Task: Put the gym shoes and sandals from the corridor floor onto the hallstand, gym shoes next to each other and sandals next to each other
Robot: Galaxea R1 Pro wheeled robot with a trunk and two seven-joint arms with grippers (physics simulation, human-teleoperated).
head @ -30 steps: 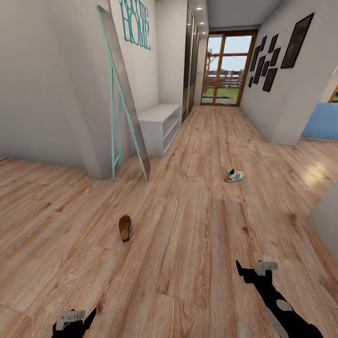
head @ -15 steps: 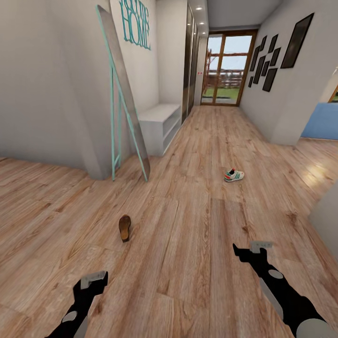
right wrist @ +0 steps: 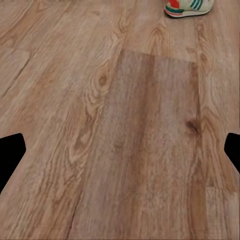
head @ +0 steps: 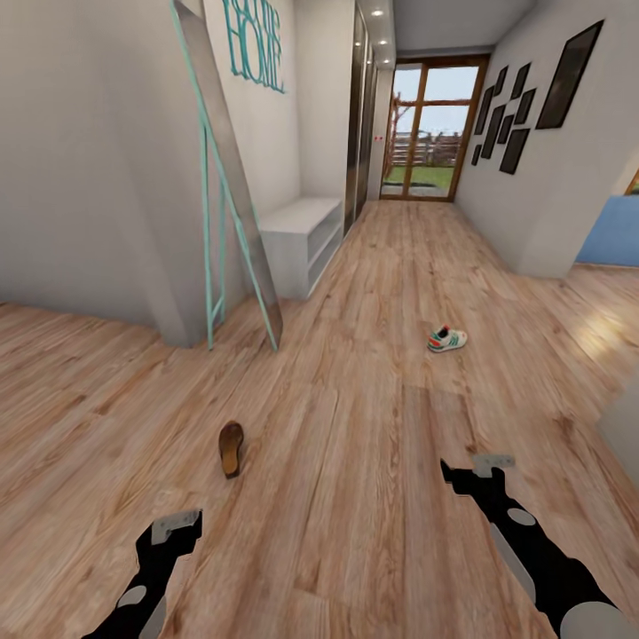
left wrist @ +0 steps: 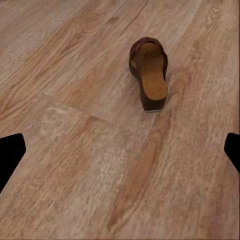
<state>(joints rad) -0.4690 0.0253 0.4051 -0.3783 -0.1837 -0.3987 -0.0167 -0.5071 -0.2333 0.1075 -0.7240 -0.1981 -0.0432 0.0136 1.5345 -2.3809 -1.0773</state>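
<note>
The robot stood in a corridor, looking down its length over a wood-plank floor (head: pixel 355 426). One sandal (head: pixel 231 448) lay on the floor ahead of the left arm, upright on its sole, its tan footbed showing. In the left wrist view the sandal (left wrist: pixel 149 72) lay alone on the planks, its strapped toe end pointing away from the camera and its heel nearer. One sneaker (head: pixel 446 339) sat farther down the corridor, ahead of the right arm and well apart from the sandal; the right wrist view caught the sneaker (right wrist: pixel 189 7) at the frame's edge, white with green stripes and a red patch.

The left hand (head: pixel 170 525) hung low over the floor, short of the sandal and touching nothing. The right hand (head: pixel 479 469) hung likewise over bare planks, well short of the sneaker. In each wrist view the two fingertips sat at opposite edges of the frame with open floor between them, so both hands were spread wide and held nothing.

Against the left wall a tall mirror (head: pixel 231 177) with a teal frame leaned, and just beyond it stood a pale grey bench (head: pixel 302 232) with open shelves, under teal lettering (head: pixel 253 44). Dark picture frames (head: pixel 524 98) hung on the right wall, and a glazed door (head: pixel 430 129) closed the far end
</note>
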